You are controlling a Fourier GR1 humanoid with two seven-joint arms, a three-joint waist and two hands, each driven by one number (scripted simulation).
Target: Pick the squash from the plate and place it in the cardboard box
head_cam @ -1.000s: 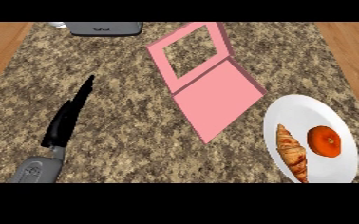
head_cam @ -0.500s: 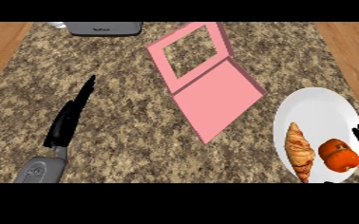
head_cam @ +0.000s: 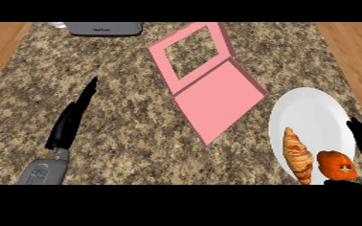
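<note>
The orange squash (head_cam: 335, 164) lies at the near right of the white plate (head_cam: 305, 112), at the counter's right edge. Only black bits of my right hand (head_cam: 354, 130) show at the view's right edge and just below the squash, close around it. Whether it holds the squash is hidden. The pink cardboard box (head_cam: 219, 96) lies open in the middle of the counter, its frame-like far part (head_cam: 159, 57) showing granite through it. My left hand (head_cam: 67, 124) rests at the lower left, fingers straight and pointing away.
A croissant (head_cam: 298, 154) lies on the plate left of the squash. A grey appliance (head_cam: 105, 28) stands at the counter's far edge. Wooden floor shows past the counter's left and right sides.
The squash has shifted toward the plate's near right edge. Black parts of my right hand have come into view beside it. The left hand has not moved.
</note>
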